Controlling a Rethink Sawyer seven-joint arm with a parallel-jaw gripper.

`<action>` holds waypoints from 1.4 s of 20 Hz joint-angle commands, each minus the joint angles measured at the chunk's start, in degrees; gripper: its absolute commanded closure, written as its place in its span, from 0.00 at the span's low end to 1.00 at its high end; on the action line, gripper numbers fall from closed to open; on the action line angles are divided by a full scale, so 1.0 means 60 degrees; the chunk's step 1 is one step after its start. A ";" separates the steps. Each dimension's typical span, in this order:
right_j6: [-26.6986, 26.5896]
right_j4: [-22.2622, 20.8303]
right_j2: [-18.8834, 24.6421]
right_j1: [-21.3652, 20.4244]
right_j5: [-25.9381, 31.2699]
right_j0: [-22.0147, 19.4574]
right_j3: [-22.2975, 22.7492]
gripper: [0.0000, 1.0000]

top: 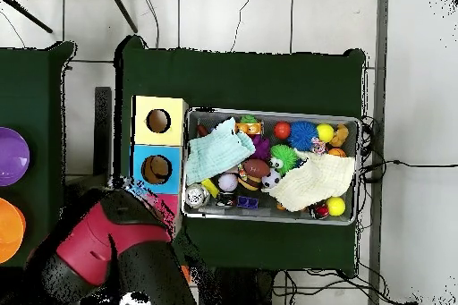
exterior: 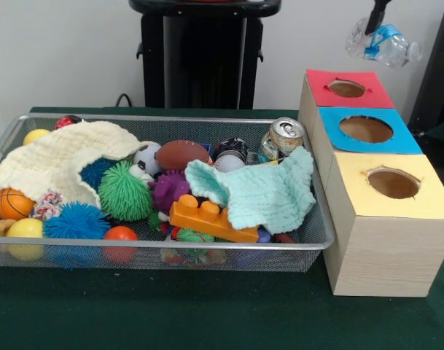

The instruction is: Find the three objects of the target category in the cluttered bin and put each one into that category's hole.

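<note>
Claw (exterior: 375, 26): closed on the bottle (exterior: 383, 41), gripping it from above near its left end; only the dark tips show in the front view.
Bottle: clear, crushed plastic, hanging in the air directly under the claw. Its long axis lies nearly level and dips a little toward the right. The right end has the cap.
Labels: the bottle has a blue band, but no writing on it can be read. The print on the can (exterior: 281, 138) is too small to make out.
Red hole (exterior: 347, 88): below the claw and slightly to its left, the closest of the 3 holes.
Blue hole (exterior: 365, 129): below the claw, next one toward the viewer.
Yellow hole (exterior: 394, 183): the farthest of the 3 from the claw.
Can: well below and left of the claw, in the bin (exterior: 207, 246) at the corner beside the box. It leans, with its silver top turned up toward the viewer.
Mint cloth (exterior: 269, 193): touching the can's lower side, farther from the claw.
Cream cloth (exterior: 61, 157): at the bin's end far from the claw, draped over balls.
Arm (top: 107, 239): in the overhead view it covers the red end of the box.
</note>
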 commanded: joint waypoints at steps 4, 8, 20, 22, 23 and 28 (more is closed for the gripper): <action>0.3004 -0.1448 -0.1727 0.1215 0.2164 0.0848 -0.2208 1.00; 0.2929 -0.1759 -0.2087 0.1567 0.2544 0.1242 -0.2787 1.00; 0.3039 -0.2465 -0.2932 0.2491 0.3479 0.2521 -0.3991 1.00; 0.2956 -0.2520 -0.3065 0.2724 0.3579 0.2695 -0.4135 1.00; 0.2924 -0.2524 -0.3135 0.2820 0.3580 0.2761 -0.4187 1.00; 0.2516 -0.2496 -0.3395 0.3495 0.3960 0.3097 -0.4747 1.00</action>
